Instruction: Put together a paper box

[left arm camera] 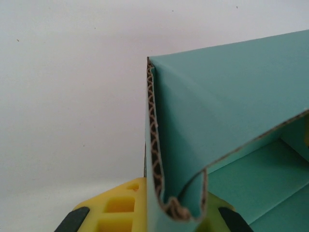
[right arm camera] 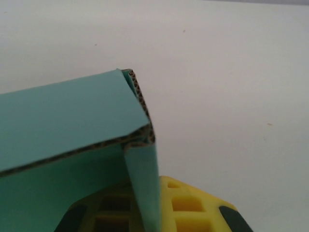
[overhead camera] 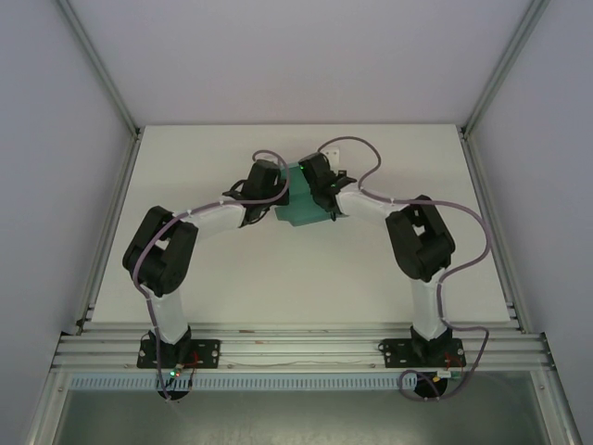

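Box (overhead camera: 298,215) sits on the far middle of the counter (overhead camera: 232,278), directly between the 2 arms, which converge on it from either side.

Left end effector (left arm camera: 159,220): closed on the box. A doubled-over wall with its corrugated edge exposed runs down between the yellow fingers (left arm camera: 116,208). The rest of the box extends away to that arm's right, interior open to view.

Right end effector (right arm camera: 147,217): closed on the box. A thin upright wall passes between its fingers (right arm camera: 193,208), with a folded-over panel above it. The box body extends to that arm's left.

Governing relation: the box lies inboard of both end effectors, each pinching a wall at opposite ends, so the span between the 2 grips runs side to side across the counter. Neither arm is clearly nearer; both are in contact.

Judgement: assembly is partly advanced, with walls raised and folded. Any coming fold or press must act along that side-to-side line. Uneven pull from 1 side risks skewing or creasing the card.
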